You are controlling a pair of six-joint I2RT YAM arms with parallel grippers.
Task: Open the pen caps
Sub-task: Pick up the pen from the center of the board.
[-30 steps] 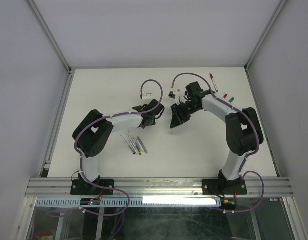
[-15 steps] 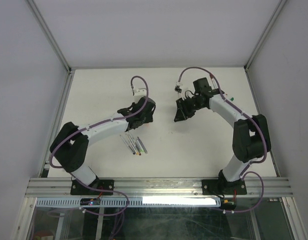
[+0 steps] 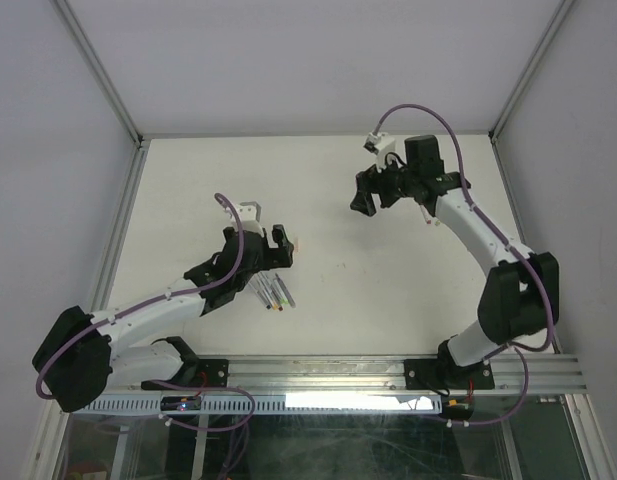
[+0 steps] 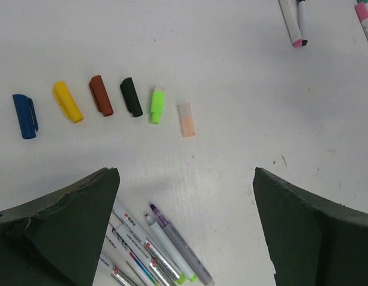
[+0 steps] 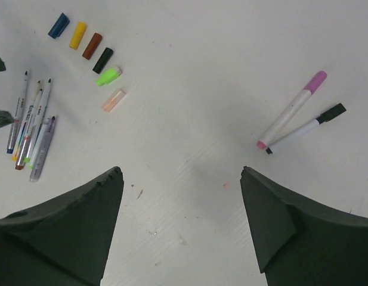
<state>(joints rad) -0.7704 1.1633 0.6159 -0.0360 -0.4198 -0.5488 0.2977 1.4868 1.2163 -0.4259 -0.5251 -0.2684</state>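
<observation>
Six loose pen caps (image 4: pixel 131 97) are laid in a row on the worktop (image 4: pixel 231 77), running from blue through yellow, brown, black and green to a pale orange one. They lie at about 10 o'clock from the left end effector (image 4: pixel 185 171), whose fingers are spread wide with nothing between them. A bundle of uncapped pen barrels (image 4: pixel 164 245) is seen near it at about 6 o'clock.

The right end effector (image 5: pixel 181 170) is likewise fully open and empty. What is left to do is judged to include the two pens at its 2 o'clock: the pink-capped pen (image 5: pixel 290 112) and the black-capped pen (image 5: pixel 300 130). Their near ends almost touch and they splay apart farther out. Their long axes run roughly from 8 to 2 o'clock, with the pink cap (image 5: pixel 317 81) and the black cap (image 5: pixel 334 112) at the far ends.

From the left wrist this pair is seen only at the far 1 o'clock edge, so the right arm is judged the nearer. The jaws would have to be set across that axis.
</observation>
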